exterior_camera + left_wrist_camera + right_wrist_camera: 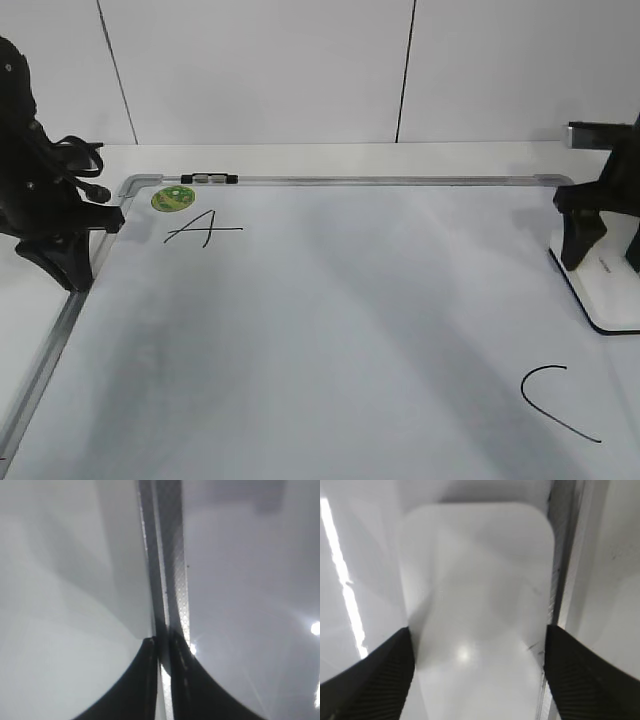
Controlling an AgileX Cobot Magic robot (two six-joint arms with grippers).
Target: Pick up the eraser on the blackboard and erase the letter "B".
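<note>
The blackboard point(330, 320) is a white dry-erase board with a grey frame that fills the table. On it I see a black "A" point(203, 230) at the far left and a black "C" point(555, 400) at the near right. No letter "B" shows anywhere. The white eraser point(612, 290) lies on the board at its right edge. My right gripper point(605, 262) stands over it, a finger against each long side. The right wrist view shows the eraser point(477, 580) between the fingers point(477, 645). My left gripper point(72, 278) is shut and empty over the board's left frame point(175, 570).
A round green sticker point(172, 198) sits at the board's far left corner. A small black and silver clip point(210, 179) is on the far frame. A white wall stands behind the table. The left fingertips point(162, 642) hover above the frame rail.
</note>
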